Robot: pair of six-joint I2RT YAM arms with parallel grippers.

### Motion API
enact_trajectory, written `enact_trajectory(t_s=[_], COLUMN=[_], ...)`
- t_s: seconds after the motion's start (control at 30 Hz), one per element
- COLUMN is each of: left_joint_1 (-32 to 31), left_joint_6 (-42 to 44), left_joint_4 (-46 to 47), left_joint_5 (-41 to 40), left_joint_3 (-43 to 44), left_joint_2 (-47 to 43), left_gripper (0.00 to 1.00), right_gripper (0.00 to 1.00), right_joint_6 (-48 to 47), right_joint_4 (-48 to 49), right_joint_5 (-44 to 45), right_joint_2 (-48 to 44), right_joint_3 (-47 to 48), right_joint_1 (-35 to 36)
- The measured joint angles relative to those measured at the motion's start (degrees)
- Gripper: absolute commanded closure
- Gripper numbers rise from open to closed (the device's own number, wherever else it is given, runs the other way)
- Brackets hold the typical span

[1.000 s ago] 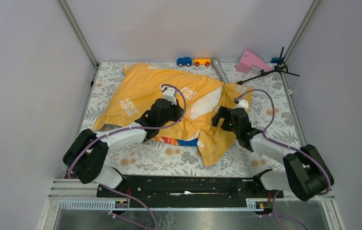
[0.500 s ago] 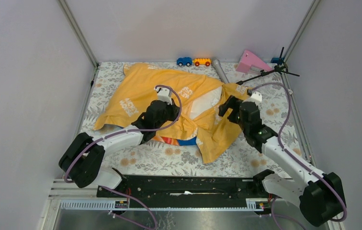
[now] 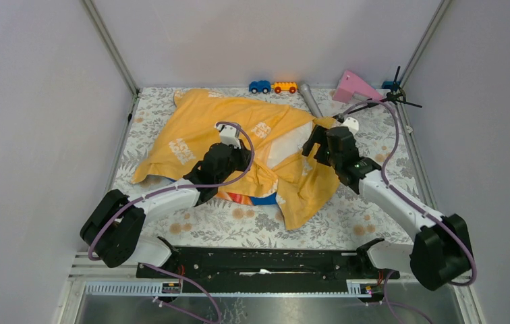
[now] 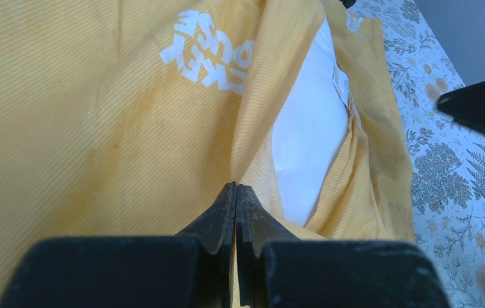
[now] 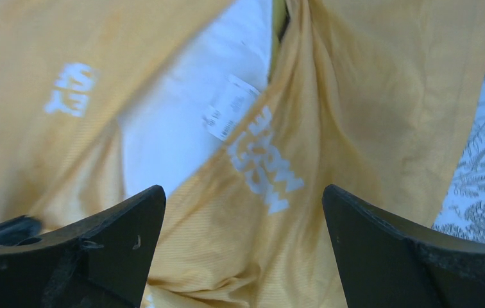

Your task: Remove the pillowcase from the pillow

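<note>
While the big orange-yellow fabric pillowcase [image 3: 191,135] with white lettering lies rumpled across the middle of the floral-patterned worktop [image 3: 239,223], the left claw [image 4: 235,187] is pinched tight on the cloth's edge, right beside the slit where the puffy white pillow [image 3: 286,150] peeks out. Meanwhile the right claw [image 5: 243,192] hangs over the right side of that slit, fingers spread wide, gripping nothing.

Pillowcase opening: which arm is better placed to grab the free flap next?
Right. The right gripper hangs open over the pillowcase flap beside the exposed pillow; the left gripper looks shut on the opposite edge.
</note>
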Motion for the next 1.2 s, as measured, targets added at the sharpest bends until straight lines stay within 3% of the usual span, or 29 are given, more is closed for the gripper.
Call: enact_trajectory(t_s=[0.2,0.43,0.77,0.97,1.2], left_joint_1=[0.0,0.0,0.0,0.0,0.0], left_joint_6=[0.0,0.0,0.1,0.1,0.1], left_joint_4=[0.2,0.2,0.2,0.2,0.1], left_joint_5=[0.0,0.1,0.9,1.5,3.0], left_joint_3=[0.0,0.0,0.0,0.0,0.0], left_joint_2=[0.0,0.0,0.0,0.0,0.0], left_gripper=[1.00,1.00,1.00,1.00,1.00], right_gripper=[0.00,0.00,0.00,0.00,0.00], right_joint_6=[4.4,9.0,11.4,12.9,11.7], right_joint_4=[-5.4,-10.9,-15.0,-11.8,-9.2], right_joint_5=[0.3,2.8,3.0,0.4,-1.4], right_joint_2=[9.2,19.0,26.1,23.5,5.2], right_joint_3=[3.6,15.9,19.1,9.1,-5.4], right_joint_1=[0.0,2.9,6.7,6.8,7.0])
